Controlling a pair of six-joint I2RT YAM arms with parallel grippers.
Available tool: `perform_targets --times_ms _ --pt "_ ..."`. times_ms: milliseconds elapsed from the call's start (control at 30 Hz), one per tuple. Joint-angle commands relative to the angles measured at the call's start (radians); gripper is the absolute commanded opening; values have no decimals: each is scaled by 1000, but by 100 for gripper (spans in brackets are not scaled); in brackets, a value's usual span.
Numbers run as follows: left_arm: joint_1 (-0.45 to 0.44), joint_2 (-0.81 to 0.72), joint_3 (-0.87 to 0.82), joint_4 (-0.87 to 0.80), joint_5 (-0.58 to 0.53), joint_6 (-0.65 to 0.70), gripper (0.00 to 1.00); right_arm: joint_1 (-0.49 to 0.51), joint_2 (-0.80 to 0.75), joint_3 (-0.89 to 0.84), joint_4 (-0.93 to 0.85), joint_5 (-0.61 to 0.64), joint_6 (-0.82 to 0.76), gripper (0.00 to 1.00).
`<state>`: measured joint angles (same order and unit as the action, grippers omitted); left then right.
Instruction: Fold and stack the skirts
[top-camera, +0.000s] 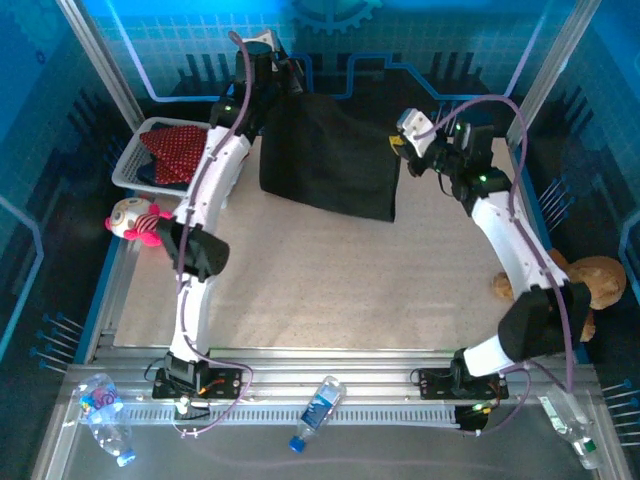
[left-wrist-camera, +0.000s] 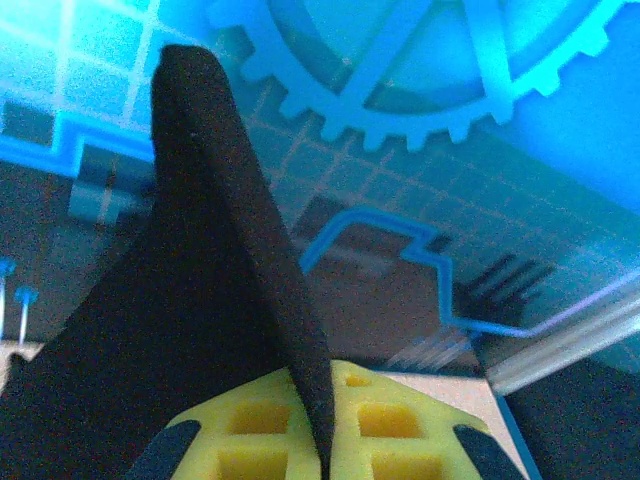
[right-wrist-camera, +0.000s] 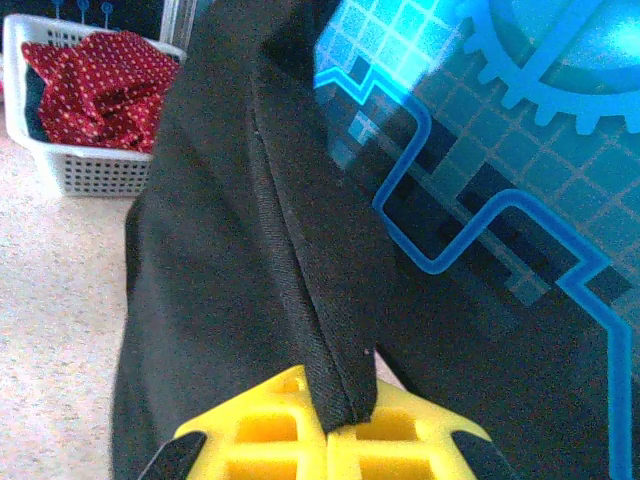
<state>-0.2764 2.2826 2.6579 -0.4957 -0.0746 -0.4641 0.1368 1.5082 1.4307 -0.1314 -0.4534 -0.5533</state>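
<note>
Holding the black skirt (top-camera: 330, 155) up between them at the far side of the surface (top-camera: 330, 290), both arms let its lower part hang down, apparently onto the top. The left tool (left-wrist-camera: 322, 440) is clenched on one edge of the cloth, and the right tool (right-wrist-camera: 330, 430) is pinched on a seamed edge. No fold shows in the skirt yet, and no stack lies on the surface. The red skirt (top-camera: 172, 145) sits crumpled in the white basket (top-camera: 128, 170) at the far left, with something dark beneath it, likely another skirt. The task looks near its start: one garment is raised for folding, and the others wait unfolded.
</note>
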Motion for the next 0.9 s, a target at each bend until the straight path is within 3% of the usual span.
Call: perform_targets --times_ms 0,67,167,333,533,567,600,633,667,700,733,800,867 --pt "22 19 161 49 32 47 0 -9 19 148 -16 -55 -76 0" --pt "23 -36 79 98 47 57 0 -4 16 175 -62 -37 -125 0" --pt "23 -185 -187 168 64 61 0 28 -25 136 -137 51 -220 0" --pt "20 -474 -752 300 103 0 0 138 -170 -149 -131 211 -317 0" --pt "8 -795 -1505 415 33 -240 5 458 -323 -466 -203 311 -254 0" --pt "8 -838 -1592 393 -10 -275 13 516 -326 -488 -243 301 -205 5" --pt "7 -891 -1681 360 -64 -315 29 565 -321 -494 -281 285 -160 16" --pt "9 -949 -1754 329 -104 -353 40 610 -311 -497 -322 256 -104 40" --pt "11 -1002 -1812 302 -127 -378 46 638 -300 -495 -360 231 -69 53" --pt "9 -1070 -1861 270 -155 -397 58 656 -292 -491 -390 211 -31 82" --pt "9 -1141 -1897 233 -189 -415 73 660 -293 -489 -410 191 2 100" --pt "9 -1262 -1936 138 -279 -452 94 652 -319 -502 -372 194 68 100" --pt "11 -1352 -1954 54 -352 -483 99 621 -354 -529 -267 229 188 100"
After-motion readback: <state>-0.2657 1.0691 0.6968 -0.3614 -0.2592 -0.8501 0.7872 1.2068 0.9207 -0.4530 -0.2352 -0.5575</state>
